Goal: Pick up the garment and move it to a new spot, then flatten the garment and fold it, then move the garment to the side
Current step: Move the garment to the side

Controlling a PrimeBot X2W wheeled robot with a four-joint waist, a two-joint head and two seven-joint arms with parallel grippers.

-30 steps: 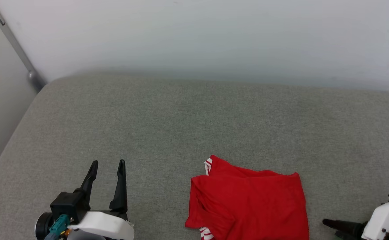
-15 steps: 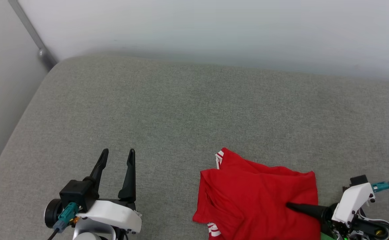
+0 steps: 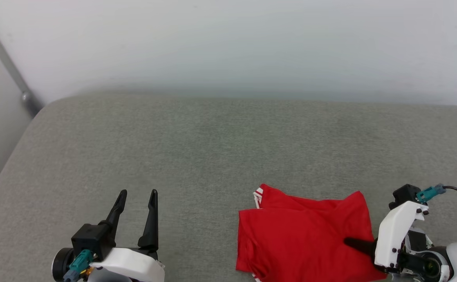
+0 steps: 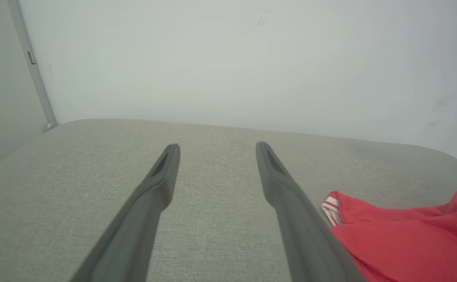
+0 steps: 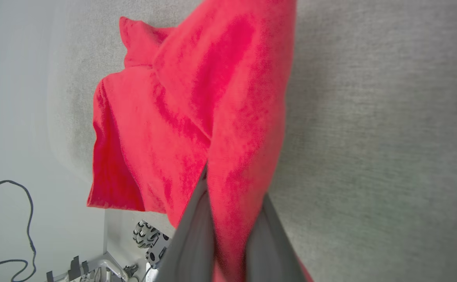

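Observation:
The garment (image 3: 302, 231), a folded red shirt with a bit of red-and-white striped trim at its far left corner, lies at the near right of the grey cushion (image 3: 212, 149). My right gripper (image 3: 349, 243) reaches in from the right and is shut on the garment's right edge. In the right wrist view, red cloth (image 5: 197, 98) is pinched between the two fingers of that gripper (image 5: 232, 188) and bunches up from them. My left gripper (image 3: 138, 192) hovers open and holds nothing, to the left of the garment (image 4: 404, 239); its fingers (image 4: 217, 146) stand wide apart.
A pale wall (image 3: 228, 47) runs behind the cushion. A metal pole (image 3: 5, 62) slants down at the far left corner. Off the cushion's near edge, the right wrist view shows a cable (image 5: 24, 203) and base hardware (image 5: 150, 239).
The head camera has shifted. My right gripper has come in from the right over the garment's edge and closed on it; that edge now rises a little. The left gripper stays open.

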